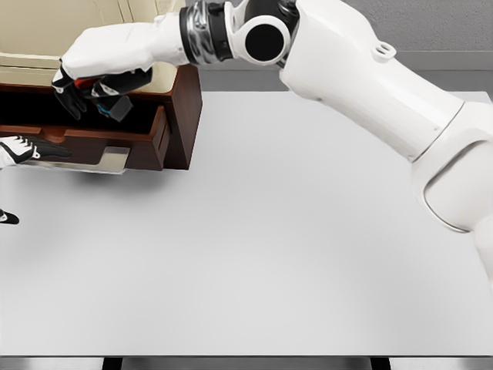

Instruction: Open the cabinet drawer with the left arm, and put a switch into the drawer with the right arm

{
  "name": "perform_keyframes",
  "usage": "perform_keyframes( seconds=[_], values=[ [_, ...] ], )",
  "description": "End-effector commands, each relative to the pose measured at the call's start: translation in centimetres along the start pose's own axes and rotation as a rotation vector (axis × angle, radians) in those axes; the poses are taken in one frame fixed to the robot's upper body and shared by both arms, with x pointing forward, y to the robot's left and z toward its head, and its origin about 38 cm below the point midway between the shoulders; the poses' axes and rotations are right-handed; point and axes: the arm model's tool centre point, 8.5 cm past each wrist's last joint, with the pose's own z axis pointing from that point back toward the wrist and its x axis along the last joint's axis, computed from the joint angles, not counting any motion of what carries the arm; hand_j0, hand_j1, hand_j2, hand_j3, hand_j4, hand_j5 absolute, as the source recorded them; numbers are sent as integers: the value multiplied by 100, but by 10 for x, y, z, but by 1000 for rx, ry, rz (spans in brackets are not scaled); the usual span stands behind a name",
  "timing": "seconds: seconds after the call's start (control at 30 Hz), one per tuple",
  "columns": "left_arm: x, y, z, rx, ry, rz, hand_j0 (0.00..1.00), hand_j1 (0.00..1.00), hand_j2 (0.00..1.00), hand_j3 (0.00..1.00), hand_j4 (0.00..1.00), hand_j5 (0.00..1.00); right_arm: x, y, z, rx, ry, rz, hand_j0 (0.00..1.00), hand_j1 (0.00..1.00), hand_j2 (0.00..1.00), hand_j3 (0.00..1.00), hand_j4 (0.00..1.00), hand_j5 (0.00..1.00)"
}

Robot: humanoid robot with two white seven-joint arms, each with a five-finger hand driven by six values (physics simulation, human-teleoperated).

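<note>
The right robot hand (92,86) reaches across from the right and hangs over the open drawer (115,142) of the dark wooden cabinet (185,108), fingers curled around the switch (117,104), a small dark object with red and blue showing on it. The switch sits above the drawer's opening, not yet inside it. The left robot hand (23,150) shows at the left edge by the drawer front, near its pale handle (115,158); I cannot tell whether its fingers grip anything. The cabinet stands at the far left corner of the white surface (293,247).

Judging from here, the drop is the risky part: the switch hangs near the drawer's front wall, so a release now could bounce it off the rim onto the surface. If the left robot hand shifts the drawer inward, the opening narrows and the switch may miss it
</note>
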Motion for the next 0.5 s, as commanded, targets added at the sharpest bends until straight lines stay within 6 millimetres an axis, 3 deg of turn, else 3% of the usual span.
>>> perform_keyframes(
  seconds=[0.0, 0.2, 0.47],
  values=[
    [1, 1, 0, 4, -3, 5, 100, 100, 100, 100, 100, 100, 3, -5, -4, -21, -10, -7, 40, 40, 40, 40, 40, 40],
    [1, 0, -1, 0, -5, 6, 100, 100, 100, 100, 100, 100, -9, 3, -8, -19, 22, -43, 40, 40, 40, 40, 40, 40],
    [1, -1, -1, -1, -5, 6, 100, 100, 100, 100, 100, 100, -25, 8, 2, -18, 75, -68, 41, 41, 41, 41, 41, 41]
  ],
)
